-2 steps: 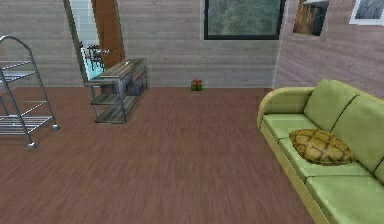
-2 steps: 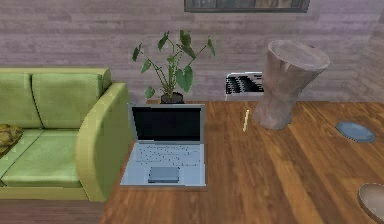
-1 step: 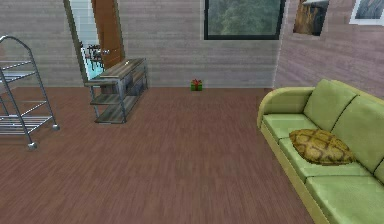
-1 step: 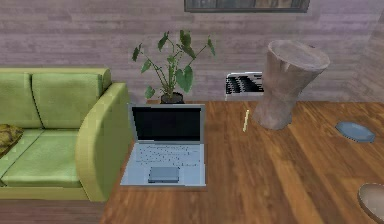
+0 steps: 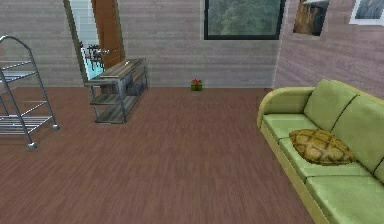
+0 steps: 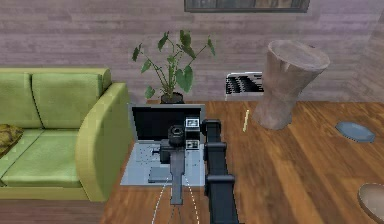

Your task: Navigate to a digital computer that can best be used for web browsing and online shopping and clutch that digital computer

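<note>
Treat the drive to the target as done, judging by the arm side view. Locate the laptop (image 6: 150,160) there: lid up, dark screen turned toward the camera, pale keyboard deck flat, on a wooden tabletop, just beside the armrest of the green sofa (image 6: 60,115) and in front of a potted plant (image 6: 172,65). Accept this laptop as the digital computer of the task, on the strength of shape and colour. Note the arm (image 6: 217,175) rising from the bottom edge just right of the middle, with the claw (image 6: 177,148) at its far end, seen against the laptop's screen and keyboard deck. Do not infer contact: cannot tell over, beside or touching. Cannot tell the state of the claw's fingers either, nor a hold on anything, given the laptop lying on the tabletop directly behind the claw. Rate the reach as well advanced and the clutch as unconfirmed. For a confirmed clutch, require the laptop hanging at the claw's far end, clear of the tabletop; not the case here. Leave as outstanding, in all likelihood: seating the claw on the laptop, taking hold, lifting clear. Disregard as bystanders, in the arm side view, the wooden pedestal (image 6: 295,80) and white wall vent (image 6: 243,85) toward the right; in the forward view, the patterned cushion (image 5: 320,147) on the sofa, the metal shelf cart (image 5: 22,95), the low shelf unit (image 5: 118,88) by the doorway (image 5: 95,40), and a small red-and-green object (image 5: 197,86) on the floor by the far wall.
</note>
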